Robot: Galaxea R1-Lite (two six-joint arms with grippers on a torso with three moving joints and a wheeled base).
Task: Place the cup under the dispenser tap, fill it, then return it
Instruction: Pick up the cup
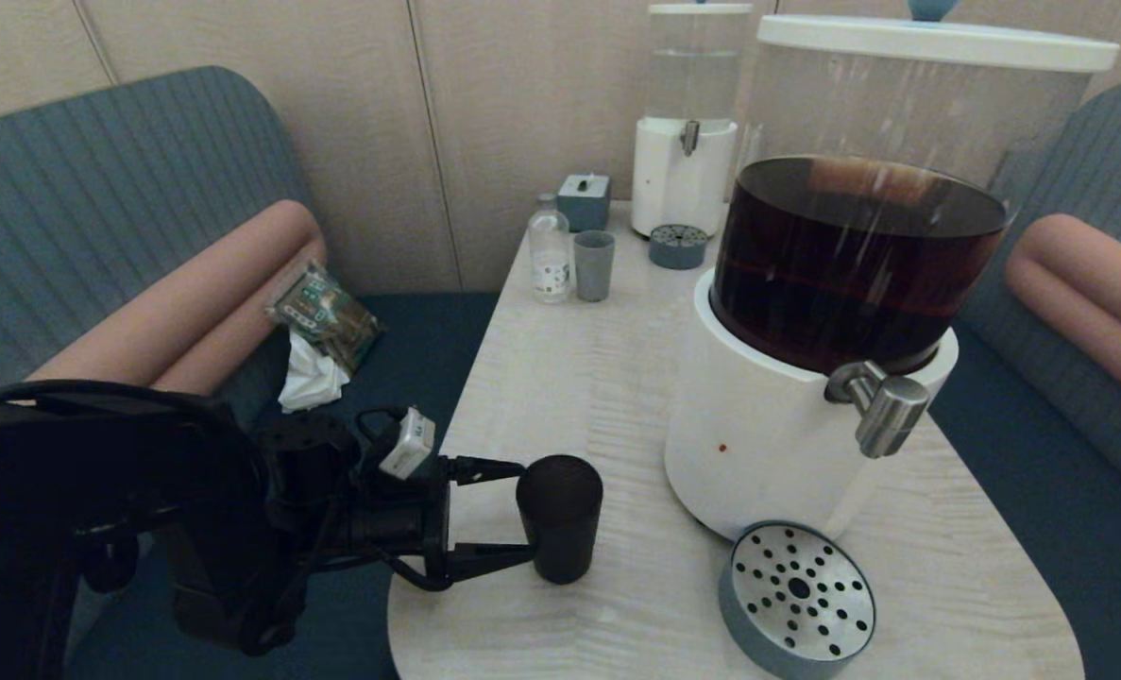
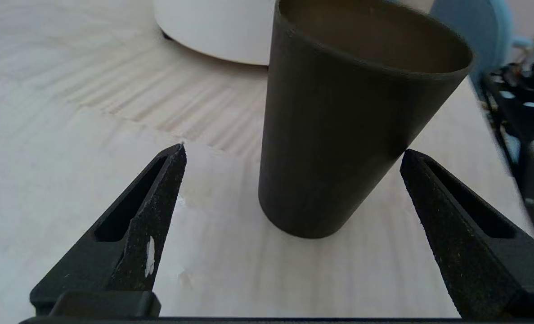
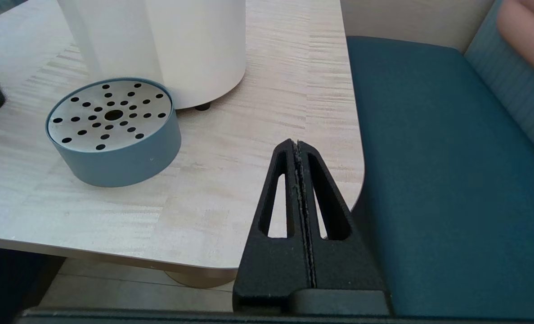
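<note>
- Nearest us, our left pincer [image 2: 293, 155] stood wide apart, flanking the cup [image 2: 338, 130] without touching it.
- We found the cup upright on the bench [image 1: 617, 378], well apart from the dispenser tap [image 1: 881, 406].
- We judged it empty, light, stiff, matte; grip mid-wall.
- Our right pincer [image 3: 297, 144] sat closed, parked.

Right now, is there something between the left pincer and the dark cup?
No. The left pincer is open, and only bare table lies between its fingers and the cup. The fingers do not touch it yet.
</note>
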